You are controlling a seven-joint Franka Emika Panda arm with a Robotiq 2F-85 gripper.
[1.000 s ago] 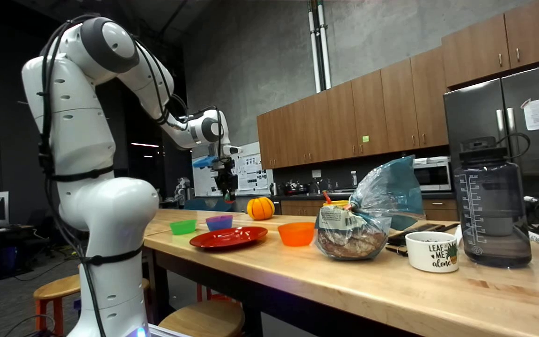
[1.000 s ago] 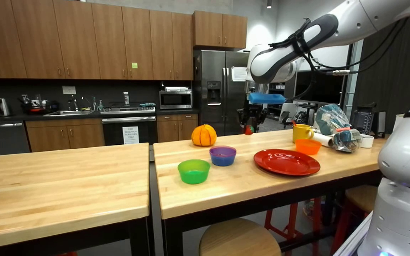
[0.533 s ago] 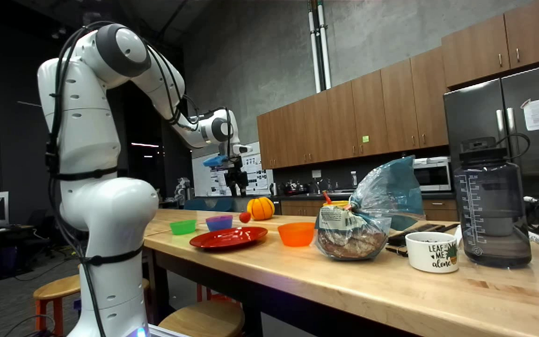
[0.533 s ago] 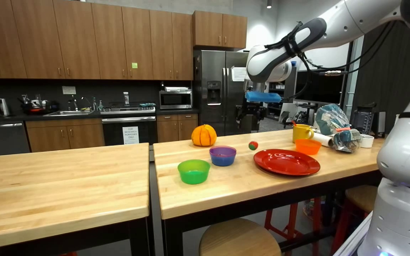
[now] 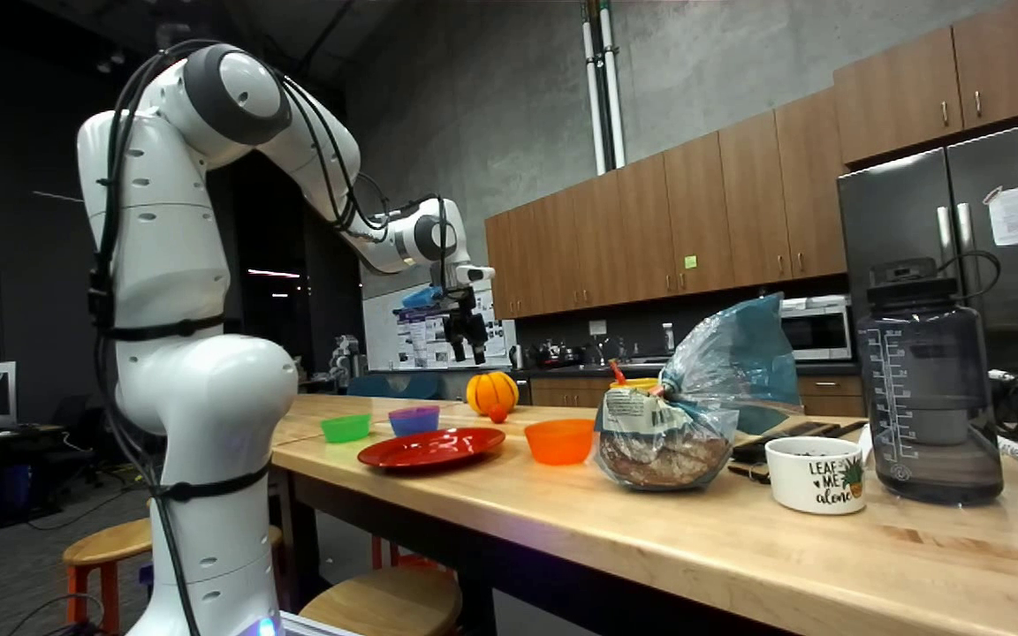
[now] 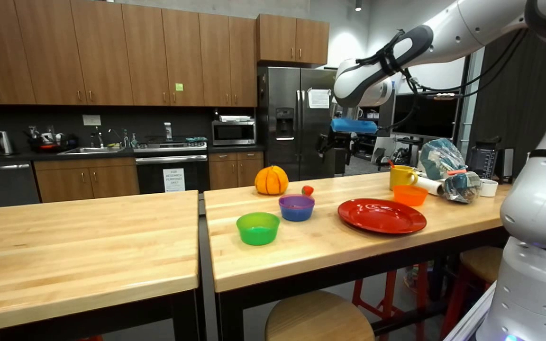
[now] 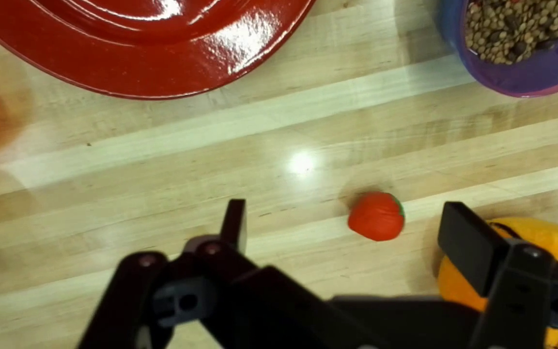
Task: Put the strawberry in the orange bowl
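The black two-fingered claw (image 7: 346, 224) hangs above the pale wooden tabletop (image 7: 162, 169), its fingers (image 7: 472, 249) spread wide apart. In the wrist view the small red strawberry (image 7: 377, 216), green along one edge, shows in the gap between the fingertips, but it lies lower down, on the tabletop, clear of both. In an exterior view the strawberry is just behind the round purple-and-blue plastic bowl (image 6: 296, 213) and near the round orange ball (image 6: 271, 180) with dark segment lines; in the wrist view one finger crosses in front of that ball. The purple-and-blue bowl holds brown, lentil-like grains (image 7: 506, 29).

The small, shallow, bright orange plastic-looking bowl (image 5: 559, 444) stands well apart from the strawberry, between the wide, glossy red plate (image 5: 421, 449) and a clear-and-blue plastic bag (image 5: 739, 353) with a brown loaf (image 5: 664, 459) inside, in both exterior views. A yellow mug (image 6: 401, 176) stands behind it in an exterior view. A bright green plastic bowl (image 6: 258, 237) stands near the purple-and-blue one. Farther along the tabletop are a white ceramic bowl (image 5: 816, 477) with black lettering and a see-through grey bottle (image 5: 929, 389) with a black lid.
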